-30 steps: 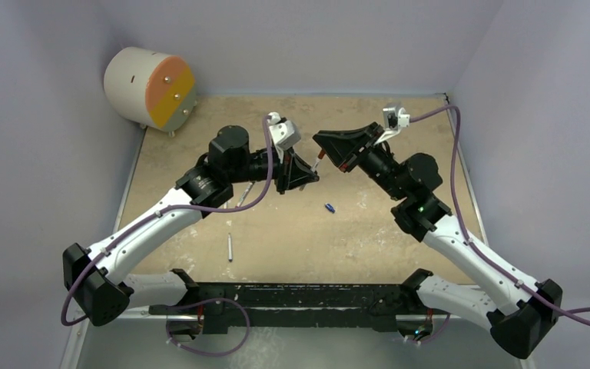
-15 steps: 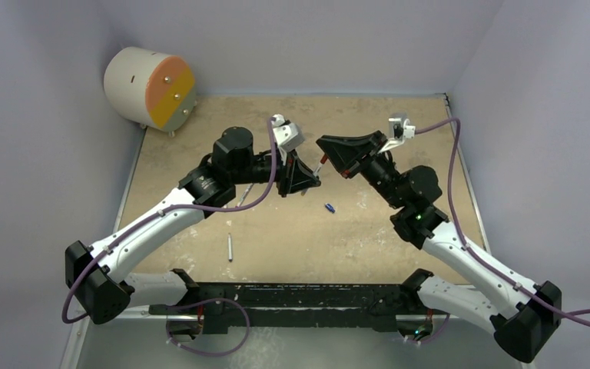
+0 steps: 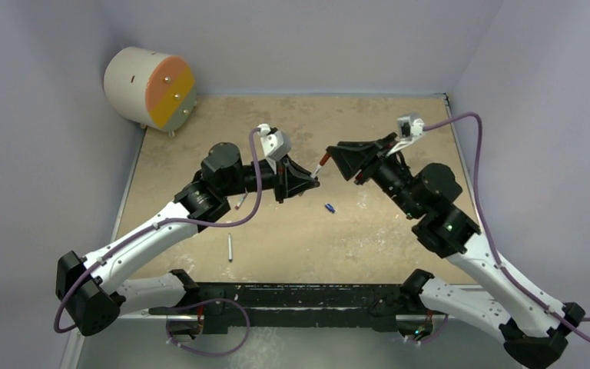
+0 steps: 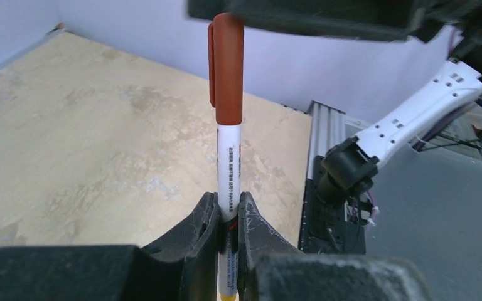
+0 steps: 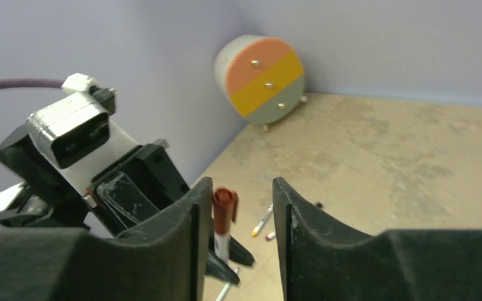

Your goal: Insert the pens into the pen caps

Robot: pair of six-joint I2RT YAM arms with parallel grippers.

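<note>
I am holding the pen (image 4: pixel 229 160), which I am judging light, stiff and slick, low on its barrel in the clamped left gripper (image 4: pixel 229 216), midair, while the right gripper (image 5: pixel 243 187) is gaping around its red-brown cap (image 5: pixel 224 210).

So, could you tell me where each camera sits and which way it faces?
Top external: above and behind the robot, looking down on the table; both arms show.
Left wrist: on the left gripper, looking along its fingers clamping the pen.
Right wrist: on the right gripper, looking between its open fingers toward the left gripper.
Both wrist views share the red-brown cap.
</note>
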